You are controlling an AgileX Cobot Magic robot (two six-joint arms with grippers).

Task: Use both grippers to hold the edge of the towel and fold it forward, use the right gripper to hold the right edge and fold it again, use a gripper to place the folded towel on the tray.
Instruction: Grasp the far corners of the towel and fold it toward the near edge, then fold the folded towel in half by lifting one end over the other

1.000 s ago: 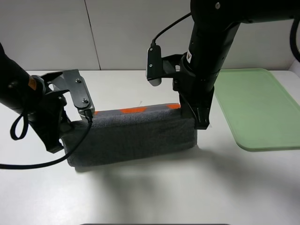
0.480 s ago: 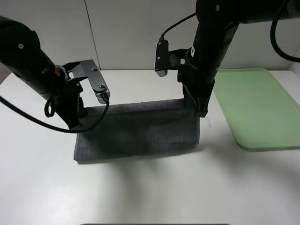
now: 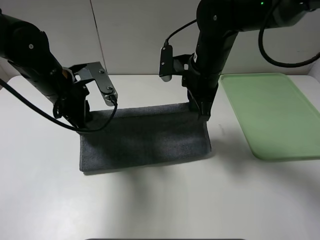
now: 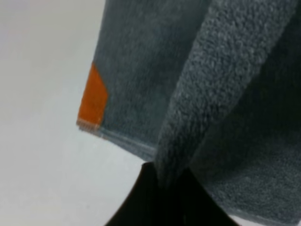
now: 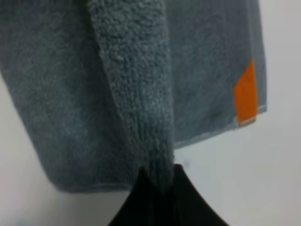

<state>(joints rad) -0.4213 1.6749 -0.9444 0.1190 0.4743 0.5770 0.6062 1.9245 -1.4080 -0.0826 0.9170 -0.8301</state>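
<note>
On your white desk (image 3: 160, 210), left of the green tray (image 3: 270, 115), the grey towel (image 3: 145, 142) lies folded, its far corners apparently clamped between the fingers (image 4: 136, 207) of your left gripper (image 3: 82, 124) and right gripper (image 3: 204, 114).

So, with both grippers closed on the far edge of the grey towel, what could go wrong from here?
1. The left gripper and right gripper each pinch a ridge of the grey terry towel; rising before opening could undo the fold.
2. Orange corner patches show beyond the top layer, so the layers may lie offset and the next fold uneven.
</note>
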